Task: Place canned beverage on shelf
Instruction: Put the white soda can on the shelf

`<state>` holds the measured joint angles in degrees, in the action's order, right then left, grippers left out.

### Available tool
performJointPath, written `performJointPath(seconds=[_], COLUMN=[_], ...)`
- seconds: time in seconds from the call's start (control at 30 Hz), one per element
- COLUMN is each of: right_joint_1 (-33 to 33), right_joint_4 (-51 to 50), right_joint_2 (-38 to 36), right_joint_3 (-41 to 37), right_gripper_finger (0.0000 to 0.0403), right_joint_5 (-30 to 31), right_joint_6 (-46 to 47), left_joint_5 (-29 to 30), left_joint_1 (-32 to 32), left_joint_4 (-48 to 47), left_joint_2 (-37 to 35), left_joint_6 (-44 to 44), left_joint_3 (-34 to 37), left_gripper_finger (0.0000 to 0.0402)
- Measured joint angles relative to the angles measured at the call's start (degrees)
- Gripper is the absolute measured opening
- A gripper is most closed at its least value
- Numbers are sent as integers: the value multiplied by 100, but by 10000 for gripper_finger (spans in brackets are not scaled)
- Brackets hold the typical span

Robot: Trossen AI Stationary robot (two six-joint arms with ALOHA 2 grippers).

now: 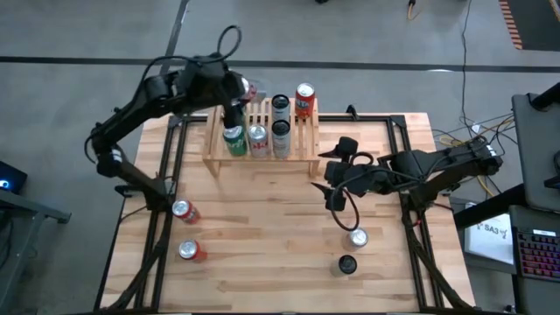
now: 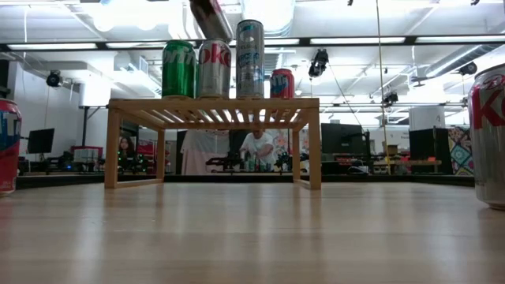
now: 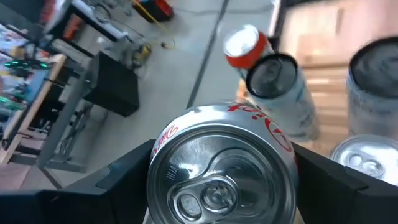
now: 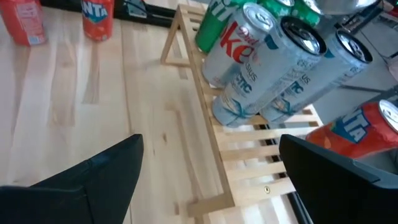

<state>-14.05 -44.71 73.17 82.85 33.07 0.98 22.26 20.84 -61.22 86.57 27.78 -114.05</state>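
Left gripper (image 1: 234,112) over the back left of the shelf (image 1: 306,144), fingers either side of a silver cola can (image 3: 221,165), touching it; can is held up well above the slats and a green can (image 1: 234,140). Two tall silver cans (image 1: 280,107) and an orange can (image 1: 304,101) share the shelf. Right gripper (image 1: 337,171) waits over the table (image 1: 262,236), jaws wide apart, holding nothing.
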Motion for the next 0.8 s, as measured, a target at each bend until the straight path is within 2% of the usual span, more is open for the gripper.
performJointPath(seconds=[0.23,0.33,0.8], right_joint_1=[22,22,22], right_joint_4=[-181,-243,-350], right_joint_2=[0,0,0], right_joint_3=[0,0,-2], right_gripper_finger=[364,364,364], right_joint_5=[-7,-12,-58], right_joint_6=[119,197,364], left_joint_5=[-120,-393,-501], left_joint_1=[91,108,105], left_joint_4=[-856,-944,-1373], left_joint_2=[728,884,960], left_joint_6=[82,-9,-151], left_joint_3=[-1017,-1300,-1406], left_gripper_finger=[293,293,293])
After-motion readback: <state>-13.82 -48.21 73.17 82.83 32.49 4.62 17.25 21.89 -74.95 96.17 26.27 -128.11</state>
